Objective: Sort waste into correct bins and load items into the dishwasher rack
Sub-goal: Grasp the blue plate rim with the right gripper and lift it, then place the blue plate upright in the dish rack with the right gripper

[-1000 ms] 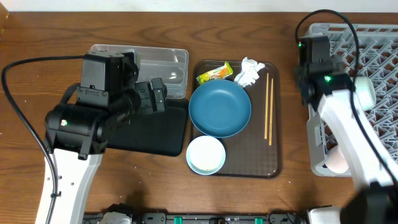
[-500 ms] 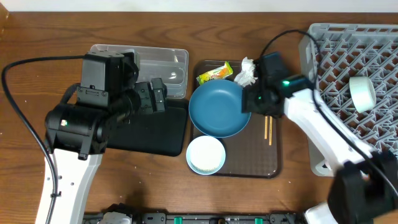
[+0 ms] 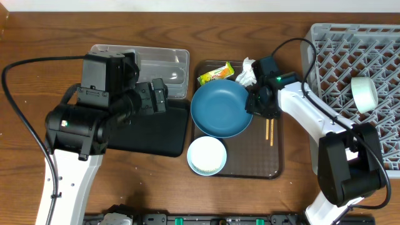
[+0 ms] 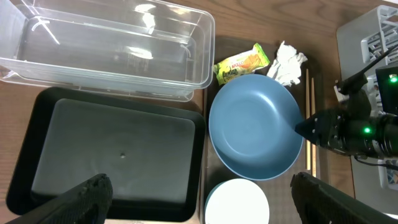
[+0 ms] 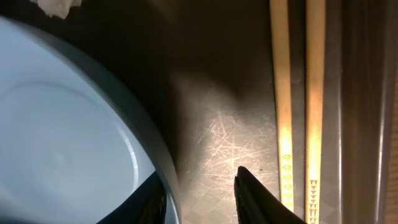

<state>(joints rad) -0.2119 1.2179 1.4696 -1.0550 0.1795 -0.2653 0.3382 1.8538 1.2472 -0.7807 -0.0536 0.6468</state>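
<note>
The large blue bowl (image 3: 219, 111) sits on the brown tray with the white bowl (image 3: 207, 155) in front of it. My right gripper (image 3: 255, 103) is closing and straddles the blue bowl's right rim (image 5: 163, 149), one finger inside and one outside. The wooden chopsticks (image 3: 270, 130) lie just to its right. The yellow-green wrapper (image 3: 215, 74) and the white tissue (image 3: 249, 72) lie behind the bowl. My left gripper (image 4: 199, 190) is open and empty above the black tray (image 3: 159, 134), next to the clear tub (image 3: 165, 59). A pale mint-green bowl (image 3: 364, 94) rests in the grey rack (image 3: 350, 50).
The brown serving tray (image 3: 250, 164) stands between the black tray and the rack. My right arm stretches from the front right across the rack's left edge. Bare wooden table lies along the front and far left.
My right arm swung from the rack leftward and down to the blue bowl's right rim. It now covers the rack's front left corner. The left arm has not moved.
</note>
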